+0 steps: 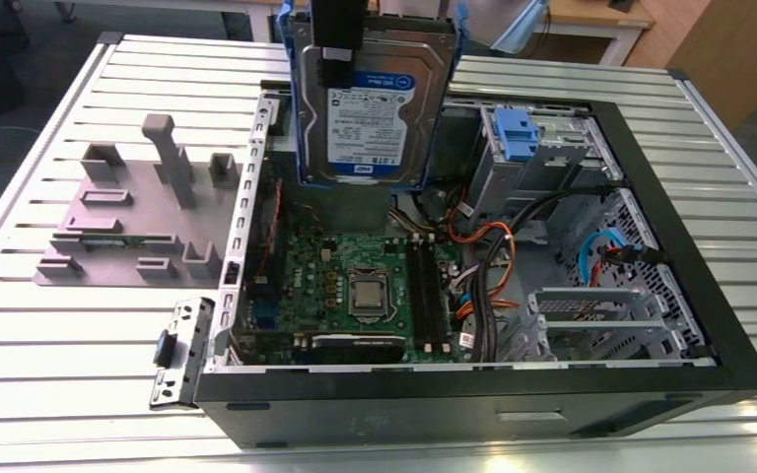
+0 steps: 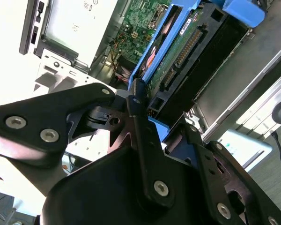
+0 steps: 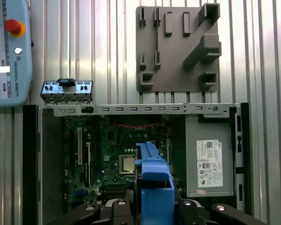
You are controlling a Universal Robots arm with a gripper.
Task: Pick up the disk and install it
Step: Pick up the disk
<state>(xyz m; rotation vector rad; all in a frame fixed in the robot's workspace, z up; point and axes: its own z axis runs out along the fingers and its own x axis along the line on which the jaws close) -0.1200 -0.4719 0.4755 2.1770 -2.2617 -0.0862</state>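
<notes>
The slatted counter (image 1: 36, 325) carries an open computer case (image 1: 736, 345), laid on its side so its interior faces up. Over that interior hangs the disk (image 1: 376, 108), stood on edge, likely to clear the walls and cables. It is silver-grey with a white-and-blue label and a blue caddy frame. The hand (image 2: 159, 119) is clenched on the caddy's edge.

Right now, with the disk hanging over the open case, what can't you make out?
- Exterior view: the disk hides the case wall behind it; the frame's edge cuts off the gripper above.
- First wrist view: the disk shows edge-on, so its label is hidden.
- Second wrist view: the fingers and gripper body cover much of the case.
</notes>
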